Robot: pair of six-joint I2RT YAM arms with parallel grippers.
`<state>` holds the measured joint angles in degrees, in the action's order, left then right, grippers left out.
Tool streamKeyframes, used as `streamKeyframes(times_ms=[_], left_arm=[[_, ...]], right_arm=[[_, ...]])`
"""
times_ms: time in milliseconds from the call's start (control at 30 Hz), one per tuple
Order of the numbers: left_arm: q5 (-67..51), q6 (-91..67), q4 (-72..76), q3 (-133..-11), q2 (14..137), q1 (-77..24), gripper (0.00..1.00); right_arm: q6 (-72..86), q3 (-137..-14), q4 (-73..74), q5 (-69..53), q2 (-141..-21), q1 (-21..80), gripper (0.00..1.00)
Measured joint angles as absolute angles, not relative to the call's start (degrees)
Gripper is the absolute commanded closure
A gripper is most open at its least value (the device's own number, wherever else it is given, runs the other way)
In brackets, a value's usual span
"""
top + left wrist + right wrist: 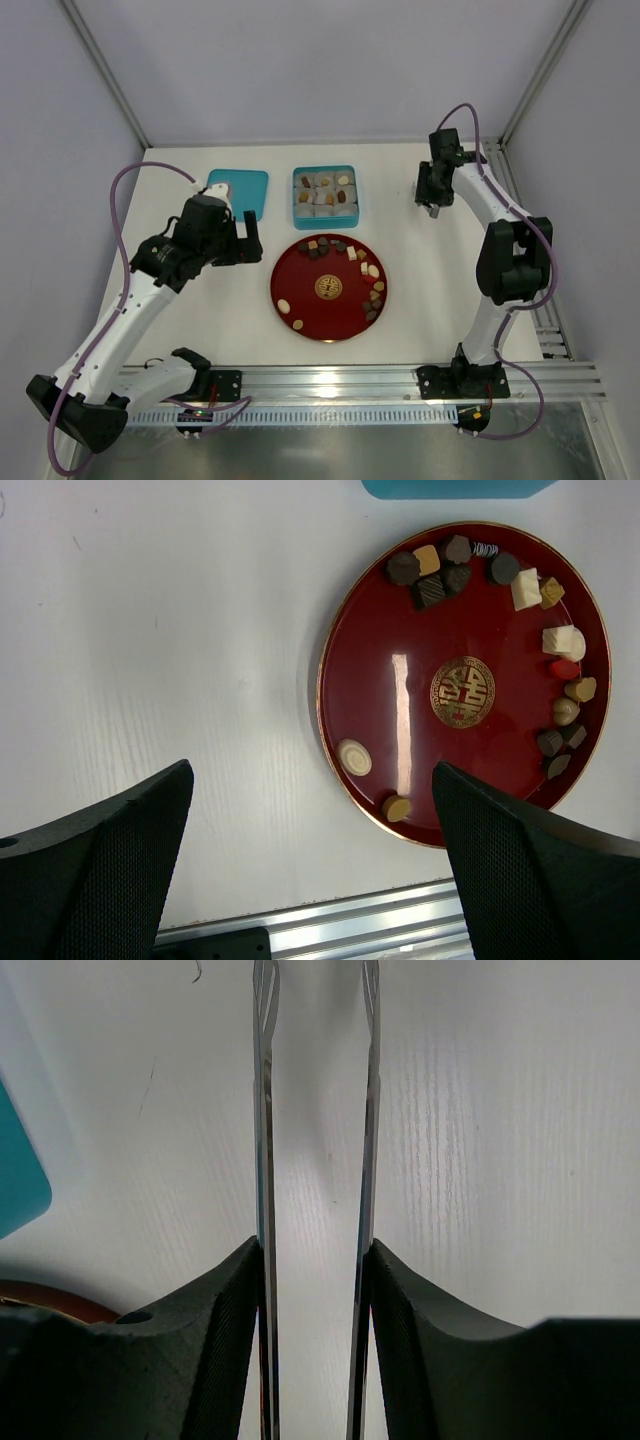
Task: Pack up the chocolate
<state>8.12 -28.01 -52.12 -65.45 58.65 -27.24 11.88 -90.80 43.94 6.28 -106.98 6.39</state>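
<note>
Several chocolate pieces (372, 285), dark brown, light brown and cream-white, lie along the rim of a round red plate (305, 285) at the table's middle. A teal box (297, 196) behind the plate holds several chocolates in white paper cups. My left gripper (252, 240) is open and empty, above the table left of the plate. Its wrist view shows the plate (380, 680) and the chocolates (530, 588) between its fingers (312, 860). My right gripper (432, 205) is at the far right, holding metal tongs (262, 1110). The tongs' blades stand apart with nothing between them (313, 1260).
A teal lid (240, 190) lies left of the box, just behind my left gripper. An aluminium rail (330, 380) runs along the near table edge. The box corner (18, 1170) and the plate's rim (50, 1300) show at the left of the right wrist view.
</note>
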Motion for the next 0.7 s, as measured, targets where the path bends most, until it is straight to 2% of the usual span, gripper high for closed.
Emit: streamKeyframes(times_ms=[200,533,700], left_arm=[[7.4,-28.0,-52.1,-65.5,58.6,-27.2,0.0],[7.0,-28.1,-51.5,-64.9,58.5,-27.2,0.0],[6.7,-28.1,-51.1,-64.6,58.5,-27.2,0.0]], right_arm=[[12.4,-88.2,41.2,6.4,-108.1,6.4,0.48],[13.2,-82.7,38.9,5.6,-111.8,6.5,0.48],[13.5,-82.1,38.9,5.2,-112.2,6.5,0.4]])
